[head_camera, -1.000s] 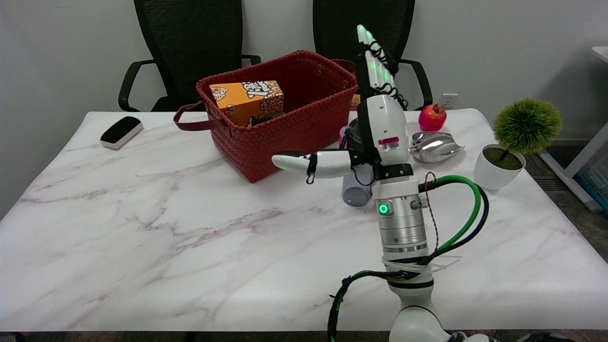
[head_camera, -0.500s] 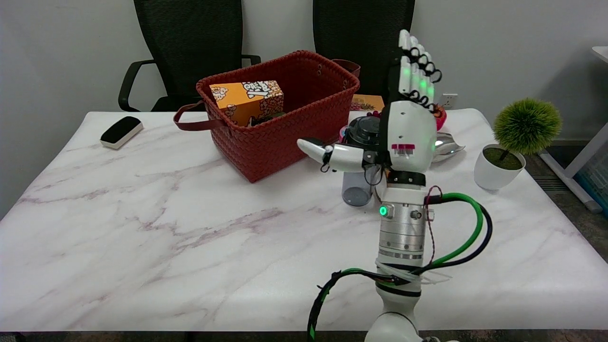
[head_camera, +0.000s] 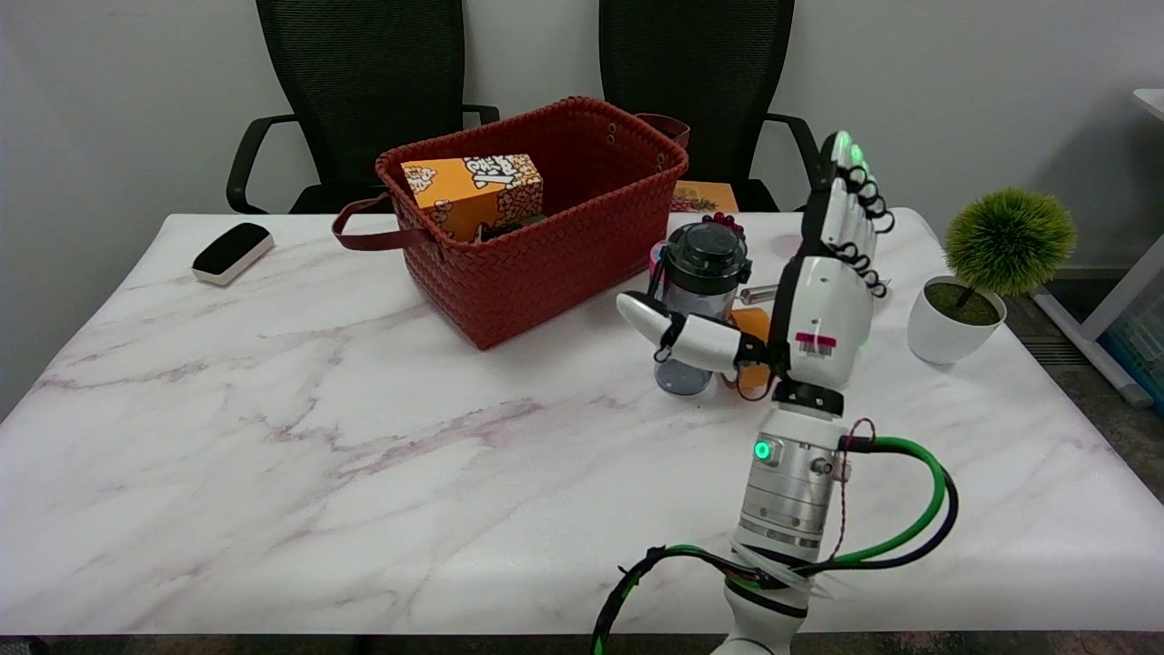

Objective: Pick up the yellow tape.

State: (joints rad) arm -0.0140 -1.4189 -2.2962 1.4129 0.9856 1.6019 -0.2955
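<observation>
A small piece of the yellow-orange tape (head_camera: 754, 324) shows on the table just right of a clear bottle; the rest is hidden behind my right hand. My right hand (head_camera: 824, 305) is in the air in front of the tape, with its back to the camera. Its fingers (head_camera: 847, 196) point up and away at a slant and the thumb (head_camera: 677, 329) sticks out to the left across the bottle's lower part. It holds nothing. I cannot tell how far it is from the tape.
A clear bottle with a dark lid (head_camera: 699, 289) stands left of the tape. A red woven basket (head_camera: 582, 227) holds an orange box (head_camera: 473, 194). A potted green plant (head_camera: 978, 273) stands at the right, a black-and-white eraser (head_camera: 232, 251) at the far left.
My right hand has swung right and come down and nearer, from in front of the basket's corner to beside the bottle. The tape, hidden before, now shows partly.
</observation>
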